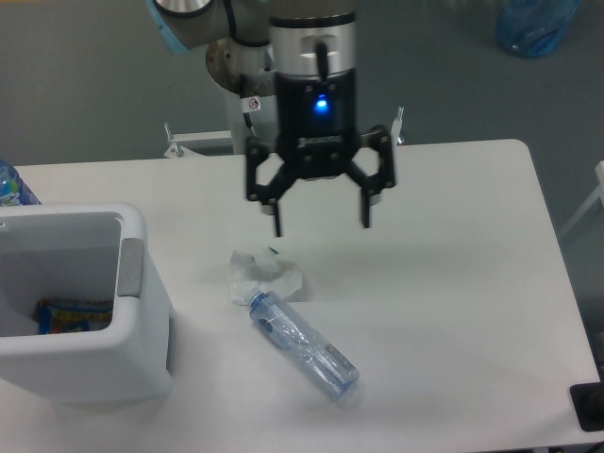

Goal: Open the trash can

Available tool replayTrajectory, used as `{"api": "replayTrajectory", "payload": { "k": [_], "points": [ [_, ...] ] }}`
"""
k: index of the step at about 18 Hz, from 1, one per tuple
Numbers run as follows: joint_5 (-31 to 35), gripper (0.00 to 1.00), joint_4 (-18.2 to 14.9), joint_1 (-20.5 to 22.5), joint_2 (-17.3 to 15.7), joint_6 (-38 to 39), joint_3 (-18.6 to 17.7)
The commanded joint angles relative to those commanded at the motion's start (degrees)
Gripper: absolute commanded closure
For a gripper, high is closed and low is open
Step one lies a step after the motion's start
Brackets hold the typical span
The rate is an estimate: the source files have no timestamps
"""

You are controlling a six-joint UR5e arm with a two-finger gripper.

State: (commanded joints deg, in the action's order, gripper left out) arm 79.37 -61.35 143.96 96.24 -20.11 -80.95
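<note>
White plastic makes up the trash can (142,311), which sits at the table's (453,283) left edge, partly cut off by the frame. Its top stands uncovered: the inside is visible, with a colourful packet (74,314) lying at the bottom, and the grey push tab (130,267) shows on the right rim. Judged from this, the bin is already open.

The end effector (321,215) hangs above the table near its middle, fingers spread wide and holding nothing. The trash can lies well apart from it, to the image left and nearer the camera, so any further move on the bin would mean travelling back that way.

Below the end effector a crumpled clear wrapper (264,276) touches a clear plastic bottle (304,345), which lies on its side pointing diagonally toward the lower right. A blue-capped bottle (13,186) peeks in at the far left. No writing or brand can be read on the packet or bottles.
</note>
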Motion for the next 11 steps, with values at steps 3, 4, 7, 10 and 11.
{"api": "replayTrajectory", "payload": {
  "k": [3,4,7,10,11],
  "points": [
    [-0.1,0.0,-0.1,2.0,0.1,-2.8,-0.1],
    [-0.1,0.0,-0.1,2.3,0.1,-3.3,-0.1],
    [0.0,0.0,-0.1,2.4,0.1,-4.5,-0.8],
    [0.0,0.0,0.1,4.0,0.1,-4.6,-0.8],
    [0.0,0.0,0.2,4.3,0.1,-4.7,-0.8]
  ]
}}
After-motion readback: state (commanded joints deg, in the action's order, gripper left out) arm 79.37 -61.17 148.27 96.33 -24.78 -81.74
